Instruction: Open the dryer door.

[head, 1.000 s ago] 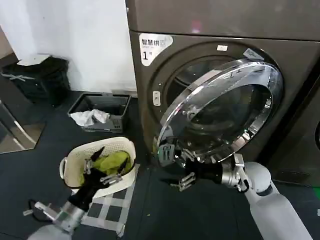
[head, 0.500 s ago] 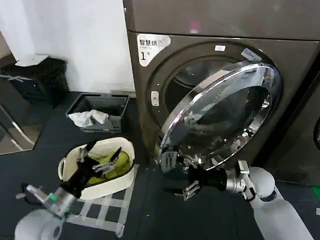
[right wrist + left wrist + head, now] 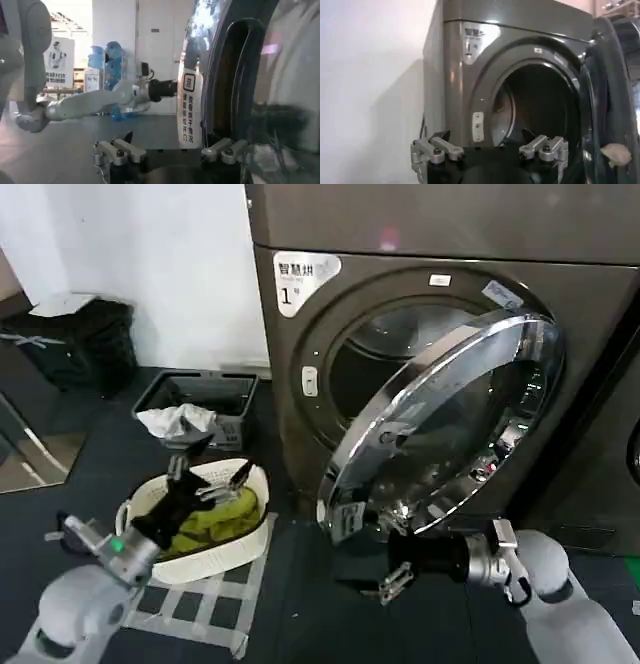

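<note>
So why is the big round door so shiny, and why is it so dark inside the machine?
In the head view, the dryer door has a chrome rim that mirrors the room lights, and its tinted glass shows reflections. In the left wrist view, the drum opening is in shadow, since little light reaches inside. In the right wrist view, bright background light glares beside the door's edge.

The dryer door (image 3: 445, 429) hides much of the drum opening (image 3: 400, 344); the right claw (image 3: 385, 569) covers the door's lower rim.
</note>
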